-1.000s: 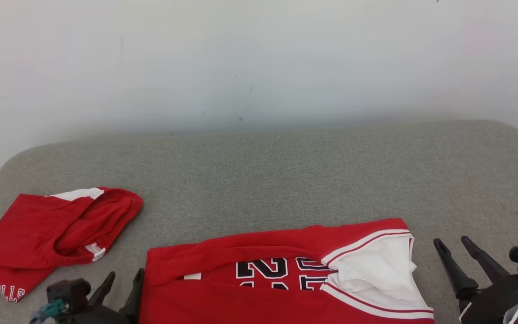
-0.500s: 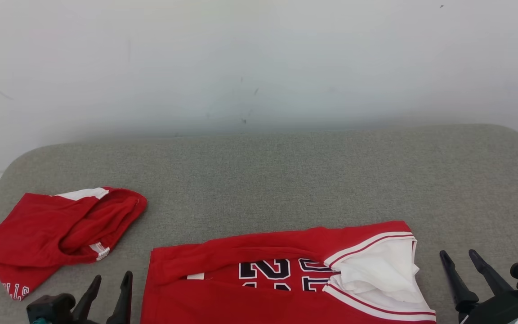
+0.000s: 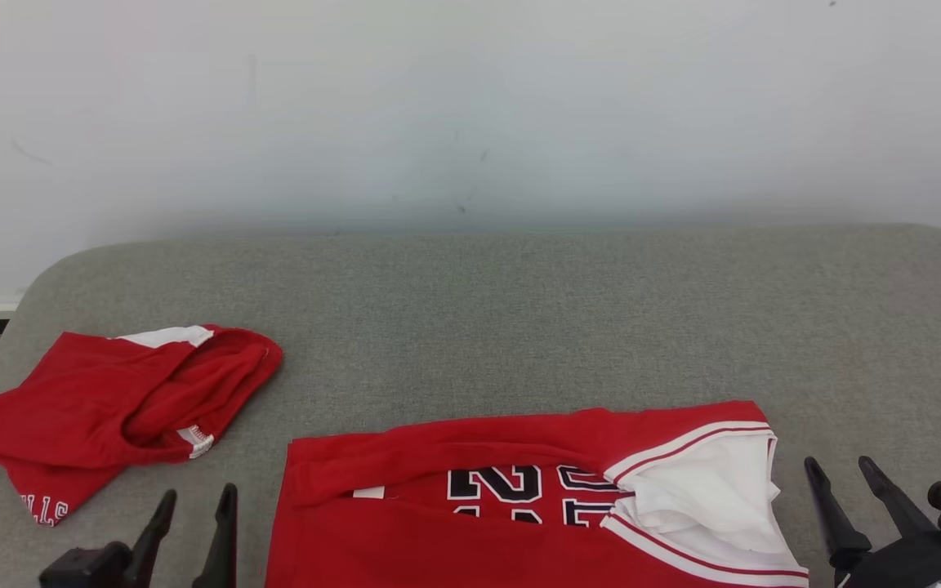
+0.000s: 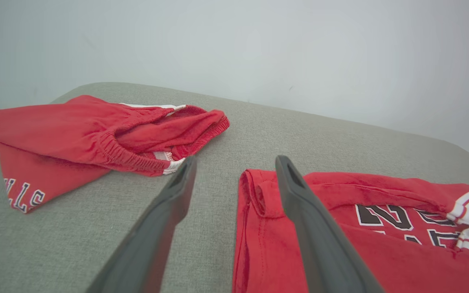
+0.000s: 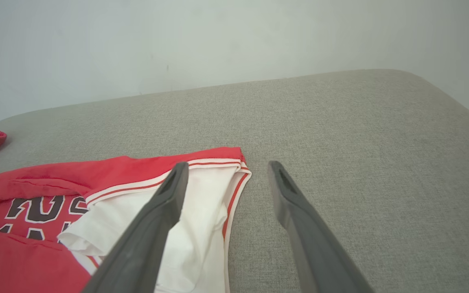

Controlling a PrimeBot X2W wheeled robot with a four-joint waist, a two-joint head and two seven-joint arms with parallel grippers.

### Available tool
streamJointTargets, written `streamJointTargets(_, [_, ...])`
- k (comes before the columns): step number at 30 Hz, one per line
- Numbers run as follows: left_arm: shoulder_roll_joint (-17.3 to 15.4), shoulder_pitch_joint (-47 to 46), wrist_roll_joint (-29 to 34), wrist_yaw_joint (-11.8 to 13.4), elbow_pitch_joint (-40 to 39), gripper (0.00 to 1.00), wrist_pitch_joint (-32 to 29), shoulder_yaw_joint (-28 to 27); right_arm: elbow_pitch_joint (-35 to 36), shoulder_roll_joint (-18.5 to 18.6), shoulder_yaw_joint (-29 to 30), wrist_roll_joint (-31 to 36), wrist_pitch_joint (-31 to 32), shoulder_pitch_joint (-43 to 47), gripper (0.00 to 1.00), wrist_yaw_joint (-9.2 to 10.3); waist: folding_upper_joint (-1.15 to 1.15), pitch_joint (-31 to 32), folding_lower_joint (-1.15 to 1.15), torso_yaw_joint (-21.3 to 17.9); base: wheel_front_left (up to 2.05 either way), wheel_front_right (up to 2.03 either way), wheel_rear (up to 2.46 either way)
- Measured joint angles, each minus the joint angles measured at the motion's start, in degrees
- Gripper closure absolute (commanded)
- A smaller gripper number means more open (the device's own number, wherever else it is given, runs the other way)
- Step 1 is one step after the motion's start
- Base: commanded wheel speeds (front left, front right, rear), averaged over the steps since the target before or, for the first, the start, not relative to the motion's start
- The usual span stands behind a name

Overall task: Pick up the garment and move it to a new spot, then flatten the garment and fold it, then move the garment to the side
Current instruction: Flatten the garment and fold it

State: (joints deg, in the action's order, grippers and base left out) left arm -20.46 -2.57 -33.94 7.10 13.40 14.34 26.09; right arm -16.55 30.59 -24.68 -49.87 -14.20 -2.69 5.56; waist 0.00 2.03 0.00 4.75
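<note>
Folded red fabric jersey w/ black numerals (image 3: pixel 519 445) between L gripper (image 3: pixel 198 492) & R gripper (image 3: pixel 836 462), both wide, empty; side move likely remains.

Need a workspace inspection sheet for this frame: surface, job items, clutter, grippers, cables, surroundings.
Surface: grey fabric cushion, rounded corners.
Job's things: red jersey, partly folded, dark numerals and white lining showing, lying at the near edge.
Clutter: red shorts, crumpled, at the left, apart from the jersey.
Grippers: left gripper jaws open, empty, near the jersey's left edge; right gripper jaws open, empty, near its right edge.
Cables: nothing seen.
Surroundings: white wall behind the cushion, faint marks.
</note>
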Motion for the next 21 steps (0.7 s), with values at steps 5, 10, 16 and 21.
streamJointTargets(5, [1.10,1.98,2.23,0.00,-1.16,0.00,0.00,-3.39,0.00,-0.97,-0.37,1.40,-0.01,-0.26,0.00,0.43,0.00,-0.16,0.00,0.41,0.00,0.00,0.00])
streamJointTargets(10, [2.54,2.58,4.67,0.00,-2.22,0.00,0.00,-5.36,-1.83,-1.05,-0.71,1.85,0.69,-1.37,0.00,0.57,0.00,-0.17,0.00,0.59,0.00,0.00,0.00])
streamJointTargets(16, [4.07,3.31,7.27,0.00,-3.71,0.00,0.00,-6.02,-6.62,-0.75,-2.34,0.46,9.05,-5.16,0.00,0.64,0.00,-0.32,0.00,1.38,0.00,0.00,0.00])
streamJointTargets(21, [4.44,3.33,8.04,0.00,-4.41,0.00,0.00,-6.10,-9.04,-1.32,-3.44,-0.68,14.02,-7.26,0.00,0.75,0.00,-0.50,0.00,2.08,0.00,0.00,0.00])
